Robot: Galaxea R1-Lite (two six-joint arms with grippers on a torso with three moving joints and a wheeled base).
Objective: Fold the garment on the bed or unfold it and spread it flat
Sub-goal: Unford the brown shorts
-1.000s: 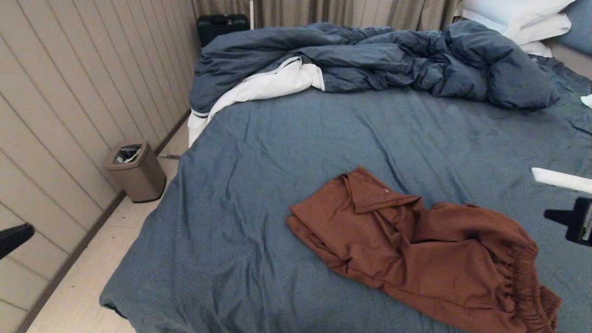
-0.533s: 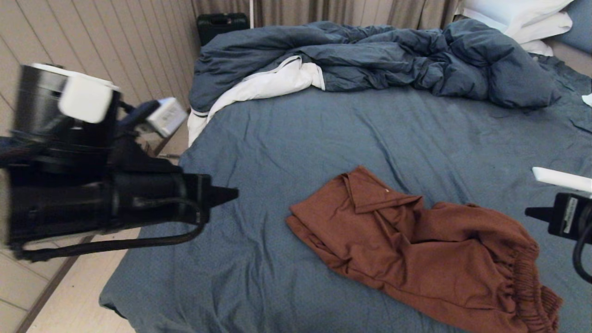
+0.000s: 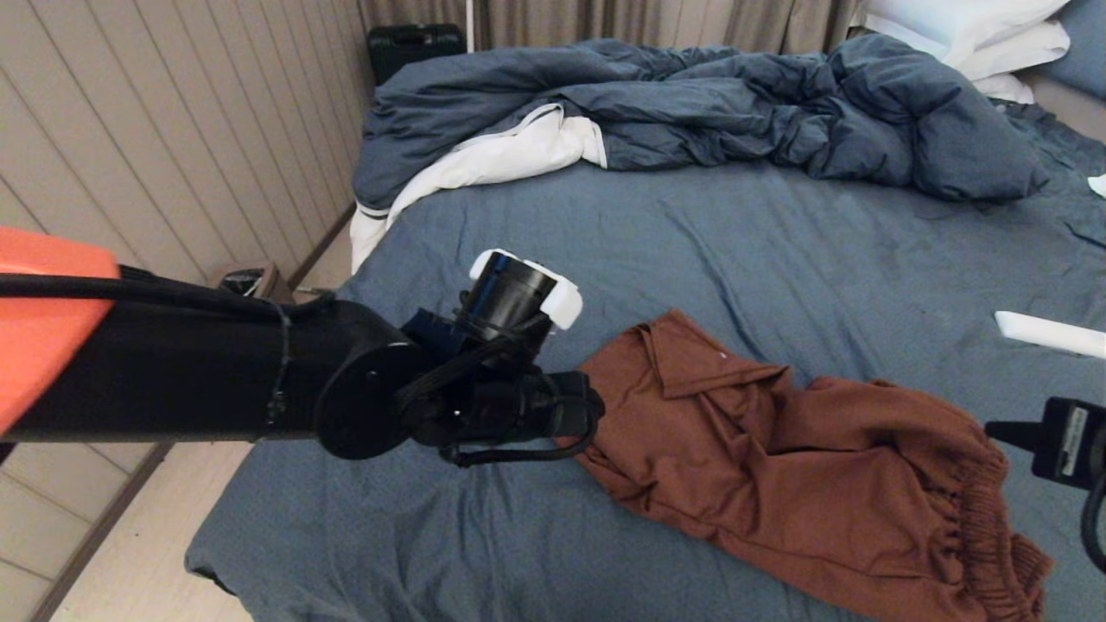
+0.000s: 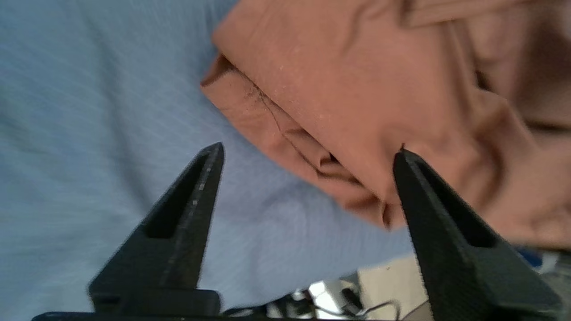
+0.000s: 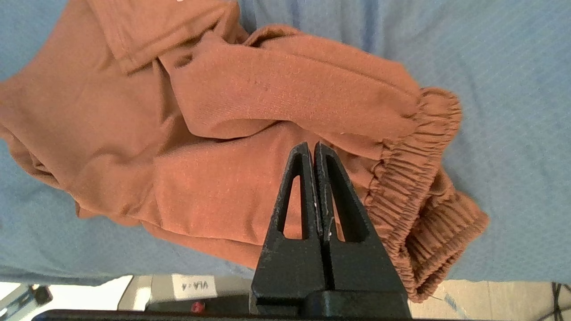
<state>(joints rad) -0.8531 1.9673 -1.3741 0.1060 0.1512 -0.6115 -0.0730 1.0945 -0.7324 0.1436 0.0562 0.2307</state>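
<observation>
While the shorts lay crumpled: rust-brown soft shorts [image 3: 804,466] sat on the slate-blue wrinkled bed [image 3: 536,250].
Left gripper [image 4: 308,154]: fingers apart, over the shorts' hem corner.
Right gripper [image 5: 314,149]: fingers together, near the shorts' waistband.
Advice: pinch one layer only.

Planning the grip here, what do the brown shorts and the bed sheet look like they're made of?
The garment: soft matte knit, probably cotton fleece; fuzzy surface, limp folds, gathered elastic waistband. The bed sheet: thin matte woven cloth, likely cotton; fine creases.
</observation>
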